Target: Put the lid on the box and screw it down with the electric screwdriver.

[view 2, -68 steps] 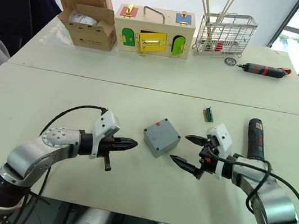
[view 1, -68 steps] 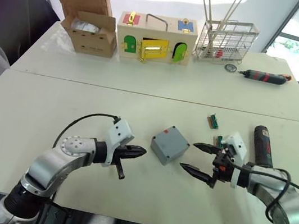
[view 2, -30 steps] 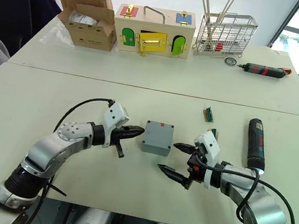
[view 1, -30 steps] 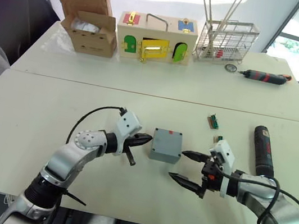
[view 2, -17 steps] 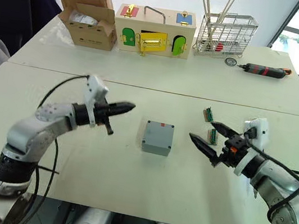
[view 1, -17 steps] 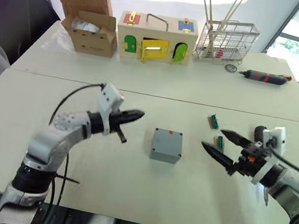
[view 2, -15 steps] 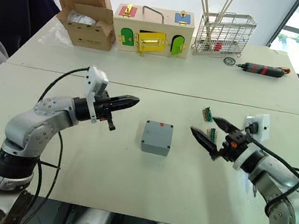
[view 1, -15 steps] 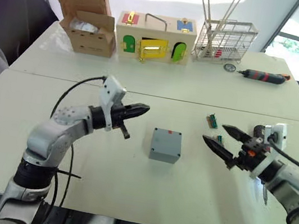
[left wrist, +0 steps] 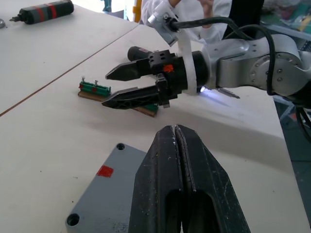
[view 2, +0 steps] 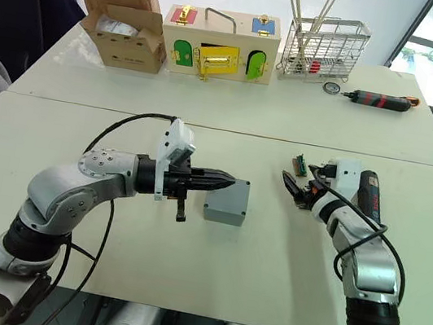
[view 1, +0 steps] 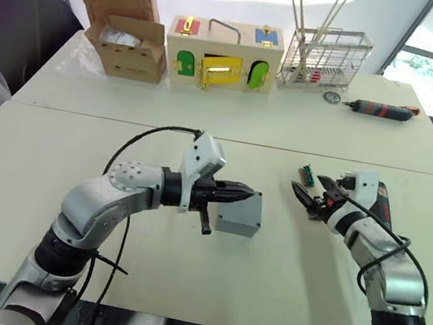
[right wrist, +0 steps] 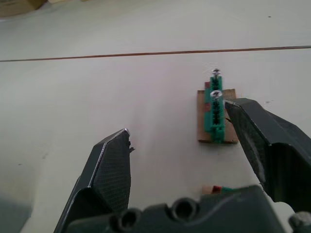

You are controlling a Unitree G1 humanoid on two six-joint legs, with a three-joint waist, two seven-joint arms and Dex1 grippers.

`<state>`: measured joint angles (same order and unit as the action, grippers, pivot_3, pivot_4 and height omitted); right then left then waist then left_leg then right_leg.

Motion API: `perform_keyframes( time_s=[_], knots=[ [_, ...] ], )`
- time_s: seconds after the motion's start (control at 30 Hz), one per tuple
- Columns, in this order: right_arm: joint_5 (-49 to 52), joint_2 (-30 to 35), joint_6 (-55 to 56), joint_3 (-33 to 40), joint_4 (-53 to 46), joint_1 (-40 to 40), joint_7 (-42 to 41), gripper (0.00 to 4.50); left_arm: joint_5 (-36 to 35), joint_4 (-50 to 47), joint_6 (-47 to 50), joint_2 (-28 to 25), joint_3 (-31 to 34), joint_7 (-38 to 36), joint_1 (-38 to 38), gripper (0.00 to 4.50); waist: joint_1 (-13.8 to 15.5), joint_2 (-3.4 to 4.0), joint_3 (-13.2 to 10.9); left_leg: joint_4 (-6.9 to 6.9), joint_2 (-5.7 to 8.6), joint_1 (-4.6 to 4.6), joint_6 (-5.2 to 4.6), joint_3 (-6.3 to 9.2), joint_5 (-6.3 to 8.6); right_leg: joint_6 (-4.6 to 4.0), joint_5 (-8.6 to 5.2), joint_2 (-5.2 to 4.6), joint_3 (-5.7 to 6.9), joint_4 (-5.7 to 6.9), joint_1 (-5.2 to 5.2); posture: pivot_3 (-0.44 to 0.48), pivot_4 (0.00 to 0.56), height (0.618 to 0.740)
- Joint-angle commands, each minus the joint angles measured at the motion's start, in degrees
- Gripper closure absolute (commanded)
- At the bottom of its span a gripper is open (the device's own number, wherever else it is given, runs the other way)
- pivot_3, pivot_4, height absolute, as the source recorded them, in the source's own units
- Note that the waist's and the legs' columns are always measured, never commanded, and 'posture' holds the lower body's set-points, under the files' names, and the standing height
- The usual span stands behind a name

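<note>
**Both arms low over the near table**

I see two pale tables [view 1: 231, 124] butted together, bright window light behind. At the back stand a cardboard box [view 1: 126, 29], a wooden box with coloured doors [view 1: 224, 54] and a wire rack [view 1: 326, 60].

The box [view 1: 240, 213] sits on the near table, lid on, red mark showing. My left gripper [view 1: 249, 193], fingers pressed together, holds nothing above its top. My right gripper [view 1: 306, 191] is closing on a green screw strip [right wrist: 214, 114]. The electric screwdriver [view 2: 370, 196] lies by the right wrist.
</note>
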<state>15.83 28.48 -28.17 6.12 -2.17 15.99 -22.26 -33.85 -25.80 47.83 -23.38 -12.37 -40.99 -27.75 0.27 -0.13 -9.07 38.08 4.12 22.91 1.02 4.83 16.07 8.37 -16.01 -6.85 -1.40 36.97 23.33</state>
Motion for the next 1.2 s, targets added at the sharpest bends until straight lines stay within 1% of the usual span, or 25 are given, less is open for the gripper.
perform_keyframes(
  time_s=[0.03,0.1,0.2,0.77,0.87,0.9,0.93,1.2],
  knots=[
    [-1.60,-0.91,2.79,0.50,1.84,2.05,1.11,1.26,0.78,-0.70,-1.70,-0.06,0.32,0.30,-0.44,4.50,0.02,0.00,0.00,-0.01,0.00,0.00,0.00,0.00,0.00,0.00,0.00,0.01,0.00,0.00,0.01,0.000,0.150,0.731],
    [-2.14,-1.30,3.60,0.58,2.77,2.47,1.14,1.74,1.13,-0.59,-1.88,-0.19,0.28,0.33,-0.25,4.50,0.11,0.00,0.00,-0.02,0.00,0.01,0.00,0.01,0.00,0.00,0.00,0.00,0.00,-0.01,0.01,0.000,0.150,0.731],
    [-2.54,-1.69,4.15,0.41,3.50,2.88,0.85,2.84,1.49,-0.53,-2.29,-0.29,0.05,0.32,0.06,4.50,0.08,0.00,0.00,-0.02,0.01,0.01,0.00,0.00,0.00,0.00,0.00,0.00,0.00,-0.01,0.01,0.000,0.150,0.731],
    [-3.61,-2.86,5.64,1.09,5.63,4.31,1.13,2.84,3.47,-0.50,-3.42,0.12,-1.35,0.26,1.21,4.50,-0.07,0.00,0.00,-0.02,0.00,0.01,0.01,0.00,0.00,0.00,0.00,0.00,0.00,0.00,0.01,0.000,0.150,0.731],
    [-3.76,-3.07,6.03,1.05,5.97,4.64,1.44,3.66,4.16,-0.30,-3.91,0.03,-2.05,0.10,1.40,4.50,-0.11,0.00,0.00,-0.02,0.00,0.01,0.01,0.00,0.00,0.00,0.00,0.00,0.00,0.00,0.01,0.000,0.150,0.731],
    [-3.83,-3.11,6.15,1.01,6.12,4.72,1.51,4.16,4.32,-0.25,-4.07,0.00,-2.23,0.08,1.44,4.50,-0.14,0.00,0.00,-0.02,0.00,0.01,0.01,0.00,0.00,0.00,0.00,0.00,0.00,0.00,0.01,0.000,0.150,0.731],
    [-3.83,-3.13,6.19,1.05,6.12,4.74,1.58,4.47,4.37,-0.32,-4.06,0.01,-2.30,0.12,1.45,4.50,-0.18,0.00,0.00,-0.02,0.00,0.01,0.01,0.00,0.00,0.00,0.00,0.01,0.00,0.00,0.01,0.000,0.150,0.731],
    [-3.84,-3.11,5.97,0.94,5.82,4.55,1.64,4.47,4.92,-0.30,-4.19,0.09,-2.45,-0.10,1.82,4.50,-0.18,0.00,0.00,-0.02,0.00,0.01,0.01,0.01,0.00,0.00,0.00,0.01,0.00,0.00,0.01,0.000,0.150,0.731]
  ],
)
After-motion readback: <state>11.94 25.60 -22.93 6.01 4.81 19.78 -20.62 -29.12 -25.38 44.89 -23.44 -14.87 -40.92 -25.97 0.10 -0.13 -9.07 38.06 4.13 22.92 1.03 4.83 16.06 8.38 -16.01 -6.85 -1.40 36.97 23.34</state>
